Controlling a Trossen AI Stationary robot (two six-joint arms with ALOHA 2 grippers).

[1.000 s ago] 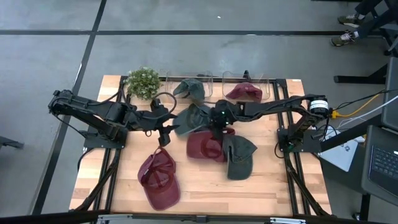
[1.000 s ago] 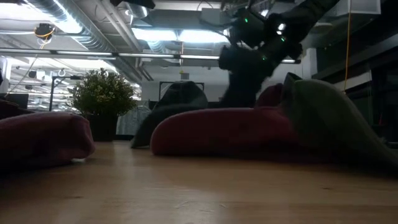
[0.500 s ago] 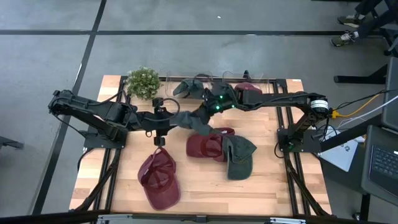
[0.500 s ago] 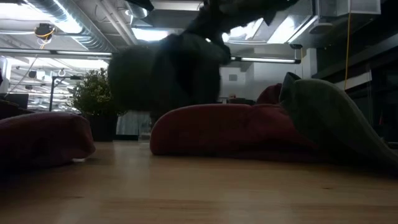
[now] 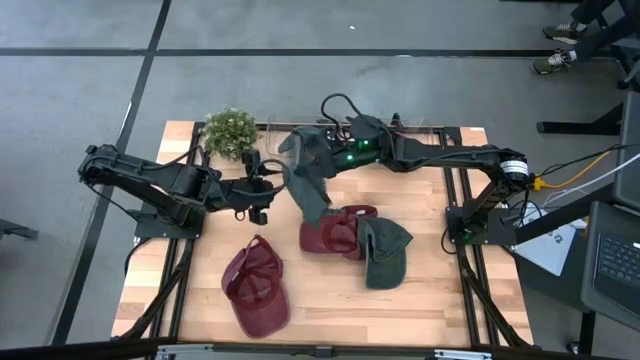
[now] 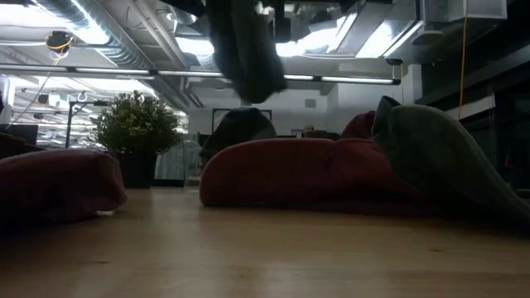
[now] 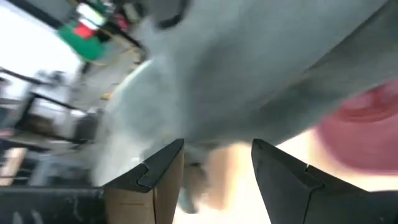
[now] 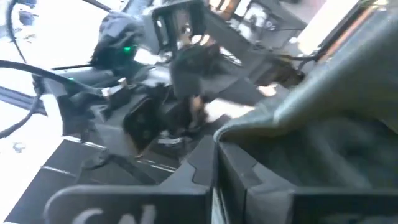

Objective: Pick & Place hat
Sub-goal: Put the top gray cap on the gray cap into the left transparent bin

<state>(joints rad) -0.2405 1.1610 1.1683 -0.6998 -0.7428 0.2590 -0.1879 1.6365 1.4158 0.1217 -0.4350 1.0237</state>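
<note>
From above, the right gripper (image 5: 322, 141) reached across to the middle of the worktop's (image 5: 440, 300) far edge, its fingers pinched tight on a green hat (image 5: 306, 178) that hung down from it, lifted clear of the wood. The left gripper (image 5: 264, 187) waited just beside that hanging hat, on its left, fingers parted with nothing between them. A small potted plant (image 5: 230, 131) stood at the far left corner. Near the middle lay a maroon cap (image 5: 333, 233) with a second green cap (image 5: 385, 250) overlapping its right side, and another maroon cap (image 5: 256, 287) lay toward the near left edge.

At table height, the green hat (image 6: 245, 51) dangled well above the surface, the plant (image 6: 137, 128) stood at the left, and the maroon cap (image 6: 290, 172) with the green cap (image 6: 439, 157) leaning on it filled the middle and right. The other maroon cap (image 6: 54, 184) sat at the left.

In the left wrist view, the two fingers (image 7: 160, 171) stood apart and empty, with the green hat (image 7: 267, 68) filling the space right ahead and a patch of maroon cap (image 7: 367, 112) past it.

In the right wrist view, green hat fabric (image 8: 336, 118) was caught against the closed fingers (image 8: 230, 177), and the left arm (image 8: 155, 118) showed blurred farther off.
</note>
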